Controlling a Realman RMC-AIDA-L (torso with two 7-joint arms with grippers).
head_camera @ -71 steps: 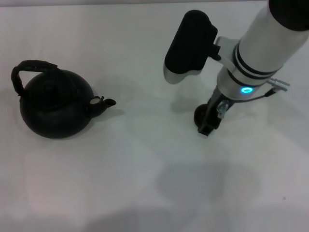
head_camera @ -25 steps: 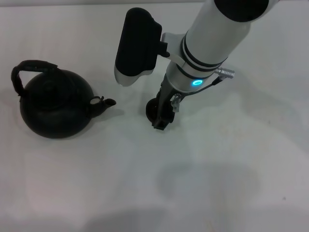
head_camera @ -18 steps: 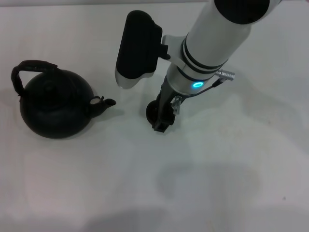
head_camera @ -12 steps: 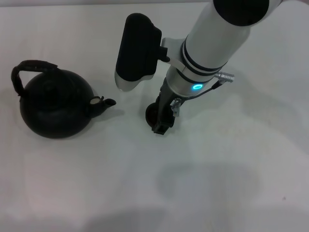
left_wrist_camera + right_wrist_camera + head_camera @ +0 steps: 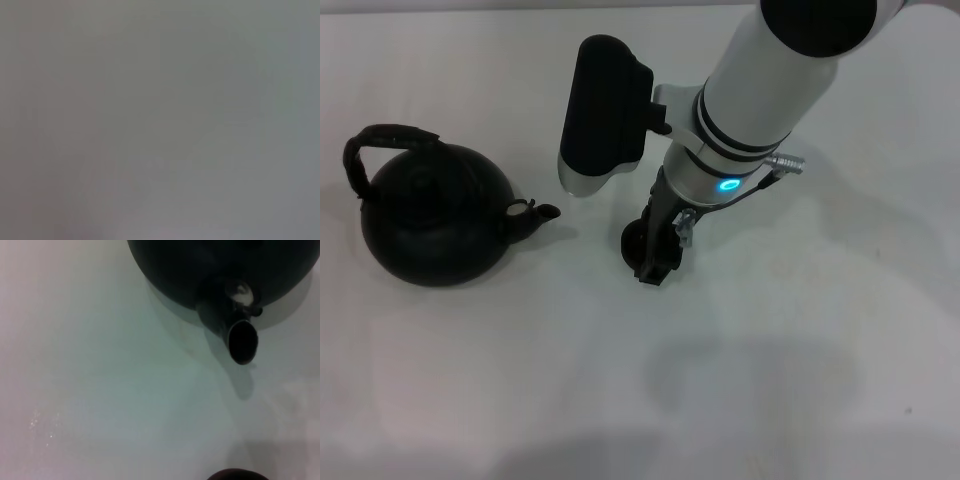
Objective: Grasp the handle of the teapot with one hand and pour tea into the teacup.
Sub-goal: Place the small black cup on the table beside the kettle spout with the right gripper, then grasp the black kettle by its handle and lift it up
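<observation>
the teapot (image 5: 435,215), bulbous and matte black under a rough arched handle (image 5: 375,145), sits with its short spout (image 5: 535,213) aimed at the teacup (image 5: 635,240), a tiny dark round, likely placed near for pouring. the right gripper (image 5: 655,262) looks clamped on the cup's rim. left arm unseen.

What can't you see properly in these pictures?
- The teacup: mostly hidden behind the right gripper in the head view; only its rim shows in the right wrist view, cut by the edge.
- The teapot: its top is cut off in the right wrist view.
- The left gripper: not visible; the left wrist view is a grey blur.
</observation>
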